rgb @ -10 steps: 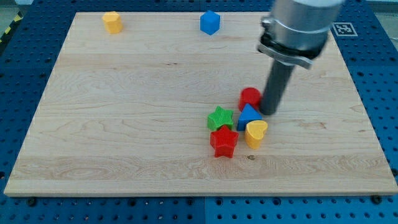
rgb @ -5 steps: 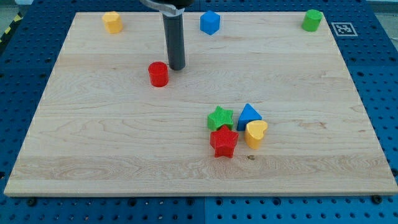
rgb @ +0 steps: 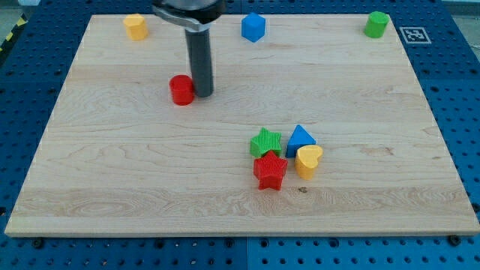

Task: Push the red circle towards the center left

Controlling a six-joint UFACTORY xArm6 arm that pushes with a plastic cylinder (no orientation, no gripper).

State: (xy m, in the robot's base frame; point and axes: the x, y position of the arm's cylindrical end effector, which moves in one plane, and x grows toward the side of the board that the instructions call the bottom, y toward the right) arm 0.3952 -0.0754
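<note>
My tip [rgb: 202, 94] presses against the right side of the red circle [rgb: 181, 90] on the wooden board [rgb: 112, 172], the dark rod standing upright above it. There is no gripper on this arm, so nothing opens or closes: the rod simply bears on the block's flank. The red circle sits left of the board's middle and somewhat toward the view's top, with open wood between it and the left edge.

Well to the lower right of the red circle lies a tight cluster: a green star [rgb: 265, 142], a blue triangle [rgb: 301, 139], a yellow heart [rgb: 308, 160] and a red star [rgb: 270, 172], packed close enough that some appear to touch. Up and to the left of the red circle, near the top edge, stands a yellow block [rgb: 135, 26]; up and to its right, a blue block [rgb: 253, 26]; far to its upper right, in the corner, a green block [rgb: 376, 24].

The push is judged to be mid-course. The circle looks to need more travel leftward, and slightly toward the view's bottom, to reach the center left. The next move calls for contact on the circle's upper right, so it slides straight rather than slipping off the rod.
</note>
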